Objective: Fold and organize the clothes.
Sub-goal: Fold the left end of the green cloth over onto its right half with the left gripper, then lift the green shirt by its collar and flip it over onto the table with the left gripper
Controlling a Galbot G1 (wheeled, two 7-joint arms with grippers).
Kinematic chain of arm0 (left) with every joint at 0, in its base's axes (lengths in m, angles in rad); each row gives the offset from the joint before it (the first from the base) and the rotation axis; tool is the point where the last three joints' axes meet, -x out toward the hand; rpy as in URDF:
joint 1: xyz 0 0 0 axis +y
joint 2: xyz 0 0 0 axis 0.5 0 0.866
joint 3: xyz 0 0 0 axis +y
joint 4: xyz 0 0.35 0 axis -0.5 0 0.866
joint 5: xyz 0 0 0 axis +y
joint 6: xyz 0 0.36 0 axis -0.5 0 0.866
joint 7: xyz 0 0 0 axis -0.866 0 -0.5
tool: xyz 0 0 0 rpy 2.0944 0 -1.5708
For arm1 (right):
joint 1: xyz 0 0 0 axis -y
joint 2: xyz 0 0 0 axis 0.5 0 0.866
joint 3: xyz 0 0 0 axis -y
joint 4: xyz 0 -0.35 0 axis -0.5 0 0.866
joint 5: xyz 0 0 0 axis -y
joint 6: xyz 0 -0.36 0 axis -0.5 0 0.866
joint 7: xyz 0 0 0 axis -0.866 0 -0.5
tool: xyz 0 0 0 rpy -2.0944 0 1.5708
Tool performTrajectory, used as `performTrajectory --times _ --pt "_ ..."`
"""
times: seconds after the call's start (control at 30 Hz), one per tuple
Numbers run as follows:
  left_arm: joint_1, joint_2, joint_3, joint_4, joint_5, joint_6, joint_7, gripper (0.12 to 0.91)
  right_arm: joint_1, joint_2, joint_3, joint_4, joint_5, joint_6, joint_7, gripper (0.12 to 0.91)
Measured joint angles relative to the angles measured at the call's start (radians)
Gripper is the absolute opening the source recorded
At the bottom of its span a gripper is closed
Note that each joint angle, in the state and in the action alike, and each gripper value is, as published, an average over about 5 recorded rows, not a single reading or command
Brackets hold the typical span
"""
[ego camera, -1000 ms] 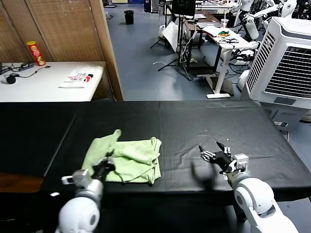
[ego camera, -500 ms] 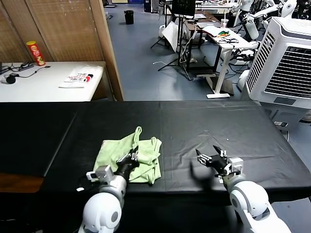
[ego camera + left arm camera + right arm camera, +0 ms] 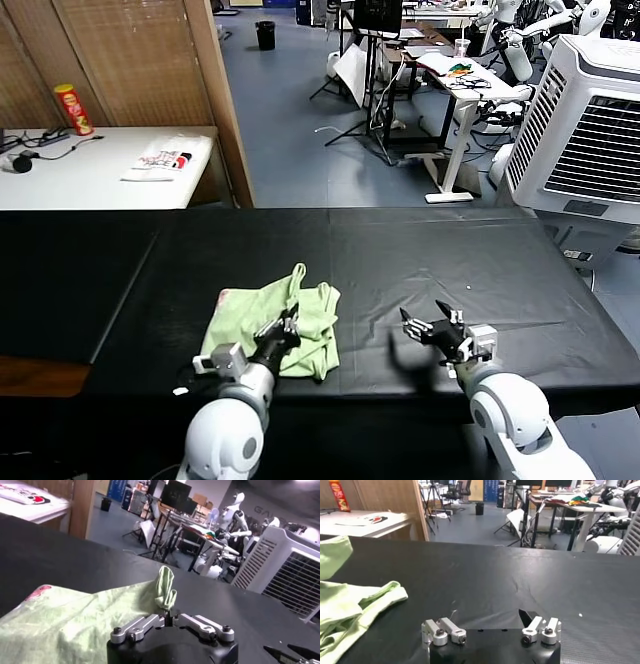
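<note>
Pale green T-shirt (image 3: 268,318) lies crumpled on the black counter (image 3: 500,260), left of the counter's middle and close to its near edge. A small reddish-pink print (image 3: 237,294) shows at the shirt's far-left corner. One fold of cloth stands up in a peak (image 3: 297,272) along the far edge; in the left wrist view the same peak (image 3: 165,586) rises just beyond the gripper. Cloth is bunched and layered on the right side, flatter on the left.

Left gripper (image 3: 283,330) sits over the near-right part of the shirt, fingers pointing toward the peak. In the left wrist view its fingers (image 3: 142,626) are drawn close together, nearly meeting; whether any cloth is pinched between them I cannot tell.

Right gripper (image 3: 432,325) hovers above bare counter to the right of the shirt, apart from it, fingers spread wide and holding nothing. Right wrist view confirms: both finger bases (image 3: 442,631) well apart, shirt edge (image 3: 355,605) off to one side.

Beyond the counter: a white side table (image 3: 90,175) at far left carrying a folded white item with red print (image 3: 165,158) and a red-and-yellow canister (image 3: 74,108). A large white air cooler (image 3: 590,130) stands at the right.
</note>
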Motion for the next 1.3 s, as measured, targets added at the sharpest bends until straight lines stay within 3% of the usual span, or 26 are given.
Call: performTrajectory --times 0.3,0.4,0.7,0.9,1.13,1.3 --pt "-0.001 -0.046 0.001 0.014 -0.087 -0.044 0.030 0.719 0.024 0.005 -0.048 -0.003 -0.004 0.034 -0.060 0.798" --pt "0.010 -0.035 -0.021 0.007 -0.034 -0.073 0.056 0.786 0.049 0.007 -0.086 -0.007 -0.002 0.043 -0.088 0.798" --pt "0.067 0.076 -0.151 0.003 0.052 -0.136 0.088 0.798 0.173 0.047 -0.260 -0.064 -0.045 0.049 -0.104 0.798" --pt "0.102 0.090 -0.247 0.017 0.044 -0.157 0.097 0.798 0.249 0.078 -0.364 -0.129 -0.118 0.045 -0.111 0.798" --pt "0.120 0.072 -0.313 0.025 0.021 -0.176 0.108 0.798 0.261 0.075 -0.401 -0.170 -0.246 0.048 -0.113 0.798" --pt "0.128 0.056 -0.339 0.043 -0.023 -0.213 0.142 0.798 0.249 0.084 -0.383 -0.157 -0.220 0.098 -0.092 0.798"
